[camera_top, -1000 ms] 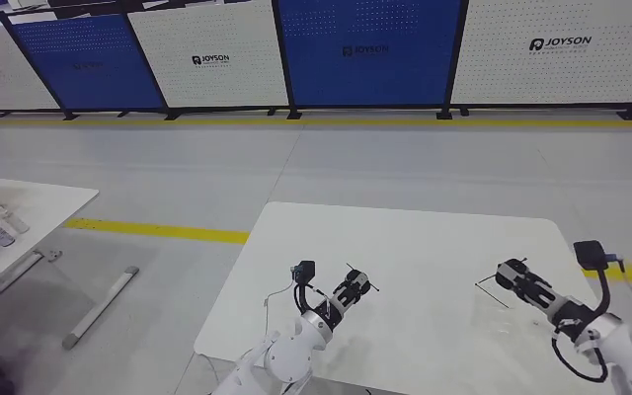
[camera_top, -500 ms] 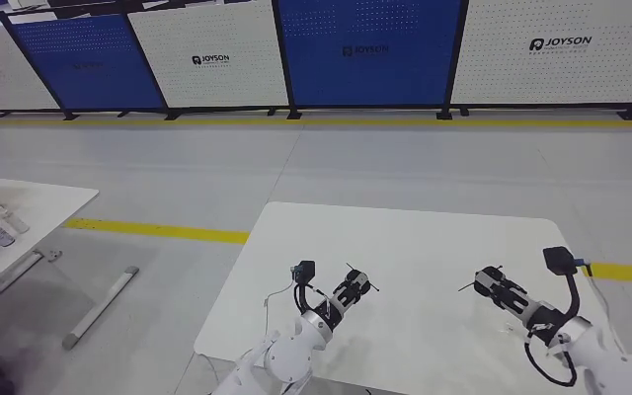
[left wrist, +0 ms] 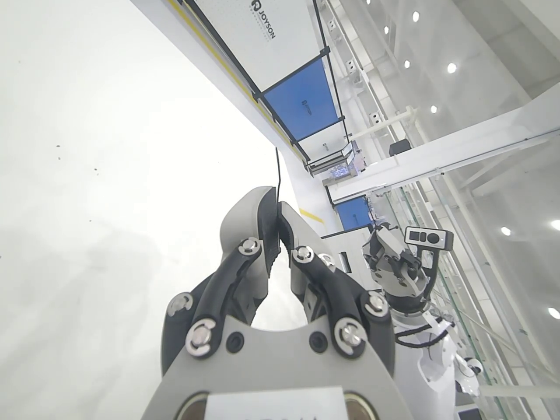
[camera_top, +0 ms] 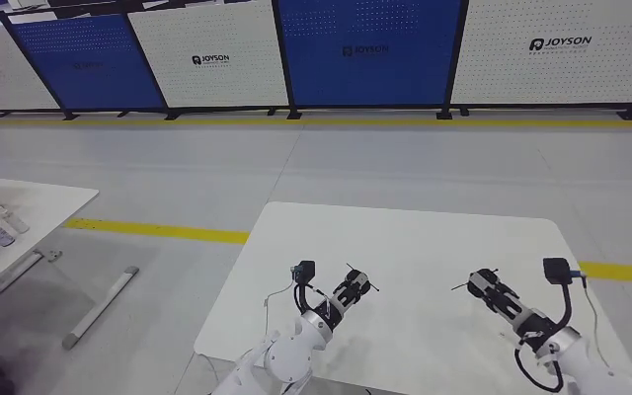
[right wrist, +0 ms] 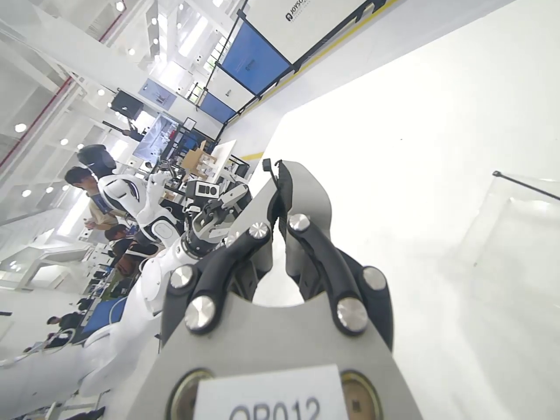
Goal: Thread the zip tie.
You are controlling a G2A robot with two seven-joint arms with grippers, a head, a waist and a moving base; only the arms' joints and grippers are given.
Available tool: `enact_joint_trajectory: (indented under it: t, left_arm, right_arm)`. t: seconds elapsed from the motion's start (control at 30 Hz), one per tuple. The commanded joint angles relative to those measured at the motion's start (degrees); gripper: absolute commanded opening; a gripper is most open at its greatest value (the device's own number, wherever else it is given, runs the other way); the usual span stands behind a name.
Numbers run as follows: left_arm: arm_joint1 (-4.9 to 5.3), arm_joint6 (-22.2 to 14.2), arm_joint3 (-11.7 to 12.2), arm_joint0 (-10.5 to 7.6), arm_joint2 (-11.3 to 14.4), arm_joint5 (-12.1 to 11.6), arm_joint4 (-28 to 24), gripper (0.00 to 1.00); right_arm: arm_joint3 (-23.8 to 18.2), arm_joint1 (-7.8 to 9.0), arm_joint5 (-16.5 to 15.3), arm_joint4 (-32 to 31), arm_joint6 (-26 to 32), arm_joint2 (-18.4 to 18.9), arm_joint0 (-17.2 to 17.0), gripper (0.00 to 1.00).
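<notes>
Blue and white panels (camera_top: 365,49) are seen behind the white counter (camera_top: 415,237), over which both arms are held. The left claw (left wrist: 276,203) is closed on a thin black zip tie (left wrist: 278,168), whose plain end stands out past the claw's tip. The right claw (right wrist: 280,183) is clamped on a second tie (right wrist: 267,165), whose boxy head is shown just beyond it. In the top view the two claws are seen well apart.

The step in hand is judged to be the bringing together of plain end and head; nothing has been threaded yet. A close, well-aligned approach will be called for next, so that the plain end is pointed squarely at the slot in the head. That end is thin and may be expected to flex.

A spare tie (right wrist: 525,184) is seen lying on the counter near the right claw, over what looks like a clear bag (right wrist: 516,229). Both lie on the side away from the left claw, so neither is judged to be in the way.
</notes>
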Motion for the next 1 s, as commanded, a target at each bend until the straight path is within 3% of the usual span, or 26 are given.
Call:
enact_joint_trajectory:
  t: [0.0,0.1,0.23,0.7,0.97]
  left_arm:
    - [0.00,0.0,0.0,0.00,0.0,0.0,0.0,0.00]
    - [0.00,0.0,0.0,0.00,0.0,0.0,0.0,0.00]
    - [0.00,0.0,0.0,0.00,0.0,0.0,0.0,0.00]
    - [0.00,0.0,0.0,0.00,0.0,0.0,0.0,0.00]
    - [0.00,0.0,0.0,0.00,0.0,0.0,0.0,0.00]
  right_arm:
    - [0.2,-0.39,-0.1,-1.7,-3.0,-2.4,0.0,0.00]
    - [1.3,-1.14,1.8,-4.3,-6.5,-6.5,1.2,0.00]
    - [3.8,-1.95,3.8,-4.7,-6.5,-10.3,4.4,0.00]
    - [3.9,-2.00,4.1,-4.8,-6.4,-10.4,4.6,0.00]
    - [4.5,-3.50,3.3,-5.2,-15.6,-14.7,3.8,0.00]
